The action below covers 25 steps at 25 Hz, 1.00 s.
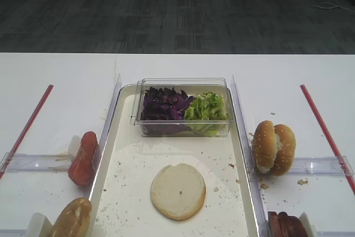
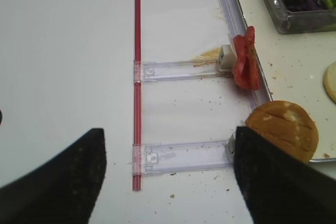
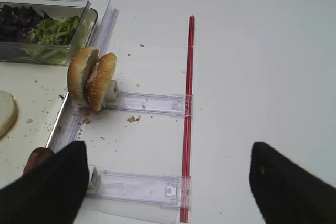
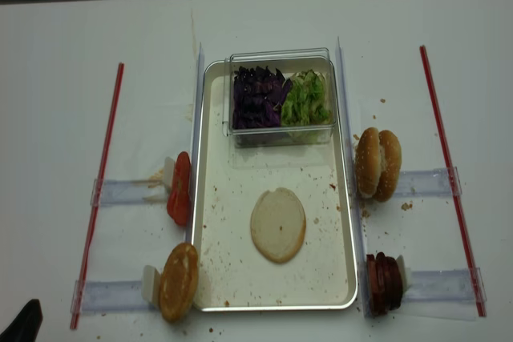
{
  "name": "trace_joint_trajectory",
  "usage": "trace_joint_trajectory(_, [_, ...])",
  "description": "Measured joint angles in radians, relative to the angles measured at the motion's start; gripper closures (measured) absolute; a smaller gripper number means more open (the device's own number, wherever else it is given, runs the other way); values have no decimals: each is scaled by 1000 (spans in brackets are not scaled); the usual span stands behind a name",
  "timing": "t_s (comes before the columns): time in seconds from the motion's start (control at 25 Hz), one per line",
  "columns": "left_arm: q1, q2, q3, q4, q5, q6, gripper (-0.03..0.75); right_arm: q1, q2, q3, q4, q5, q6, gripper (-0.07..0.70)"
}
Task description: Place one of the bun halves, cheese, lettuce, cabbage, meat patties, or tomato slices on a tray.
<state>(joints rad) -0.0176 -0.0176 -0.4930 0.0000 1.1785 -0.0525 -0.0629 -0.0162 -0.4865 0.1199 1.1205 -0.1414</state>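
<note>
Lying flat near the tray's (image 4: 210, 198) front centre, the bun half (image 4: 278, 224) carries no readable markings. The realsense and exterior high views show the meat patties (image 4: 384, 282). Left gripper (image 2: 168, 174) and right gripper (image 3: 168, 182) jaws stand apart, empty.

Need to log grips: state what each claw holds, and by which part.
Nothing is held. The left claw and right claw are open over bare table; the bun half lies on the tray.

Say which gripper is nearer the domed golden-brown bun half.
Left. The left gripper hangs beside the golden-brown bun half; the right gripper is across the off-white rectangular tray.
</note>
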Motion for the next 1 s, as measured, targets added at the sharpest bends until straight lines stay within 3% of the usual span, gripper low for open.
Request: trace_joint_trajectory(1.0, [0,0,0,0,0,0,210,0,0,0,0,2,0,-18])
